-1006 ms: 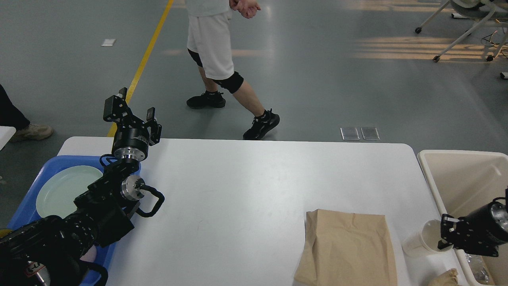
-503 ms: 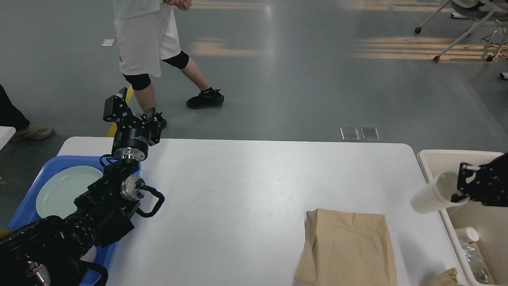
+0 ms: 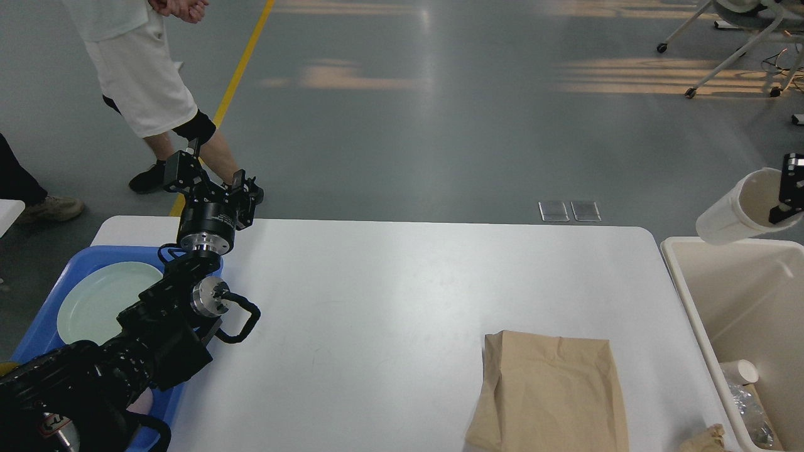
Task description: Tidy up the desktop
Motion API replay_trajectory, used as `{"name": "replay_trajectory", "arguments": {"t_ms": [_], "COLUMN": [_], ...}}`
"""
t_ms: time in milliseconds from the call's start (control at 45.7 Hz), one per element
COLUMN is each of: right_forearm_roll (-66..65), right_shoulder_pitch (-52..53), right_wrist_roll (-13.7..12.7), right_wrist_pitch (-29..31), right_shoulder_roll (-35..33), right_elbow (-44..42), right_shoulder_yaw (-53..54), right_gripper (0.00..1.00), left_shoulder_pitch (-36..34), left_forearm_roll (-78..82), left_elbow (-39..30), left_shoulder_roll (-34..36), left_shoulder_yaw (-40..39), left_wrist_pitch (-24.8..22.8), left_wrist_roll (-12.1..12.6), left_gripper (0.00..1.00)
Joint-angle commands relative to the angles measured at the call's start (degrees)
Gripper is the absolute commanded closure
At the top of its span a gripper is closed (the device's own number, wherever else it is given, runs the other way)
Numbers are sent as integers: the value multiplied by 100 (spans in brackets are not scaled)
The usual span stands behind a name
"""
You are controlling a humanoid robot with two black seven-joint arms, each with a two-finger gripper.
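The white desktop fills the middle of the head view. A flat brown paper bag lies on it at the front right. My right gripper is at the right edge, shut on the rim of a tilted white paper cup, held high above the far end of the beige bin. My left gripper is open and empty, raised above the desktop's far left corner next to the blue tray.
The blue tray holds a pale green plate. The bin holds a small cup and clear plastic litter. A crumpled brown scrap lies at the front right. A person walks on the floor behind the table.
My right gripper has lifted the white cup from the desktop's right edge up and to the far right, above the bin. The person walked left. My left arm stayed still.
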Motion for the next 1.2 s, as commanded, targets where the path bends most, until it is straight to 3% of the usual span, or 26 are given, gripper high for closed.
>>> {"name": "replay_trajectory", "arguments": {"t_ms": [0, 241, 547, 700, 788, 875, 1181], "right_forearm_roll": [-30, 5, 129, 234, 480, 726, 990], "right_shoulder_pitch": [11, -95, -832, -1640, -2229, -2730, -3926], "right_wrist_roll": [-10, -10, -1, 8, 34, 34, 34], "right_wrist_pitch": [0, -112, -2818, -4514, -5069, -5351, -5395], "right_shoulder_roll": [-8, -236, -685, -747, -764, -764, -773], "right_elbow": [-241, -575, -558, -558, -566, -584, -672], "right_shoulder_yaw": [-11, -143, -11, 235, 489, 789, 1018], "right_gripper": [100, 100, 100, 100, 100, 100, 100], "left_shoulder_pitch": [0, 0, 0, 0, 0, 0, 0], "left_forearm_roll": [0, 0, 0, 0, 0, 0, 0], "left_elbow": [0, 0, 0, 0, 0, 0, 0], "left_shoulder_roll": [0, 0, 0, 0, 0, 0, 0], "left_shoulder_yaw": [-2, -2, 7, -2, -2, 7, -2], "left_wrist_pitch": [0, 0, 0, 0, 0, 0, 0], "left_wrist_roll": [0, 0, 0, 0, 0, 0, 0], "left_gripper": [4, 4, 4, 4, 4, 4, 4]}}
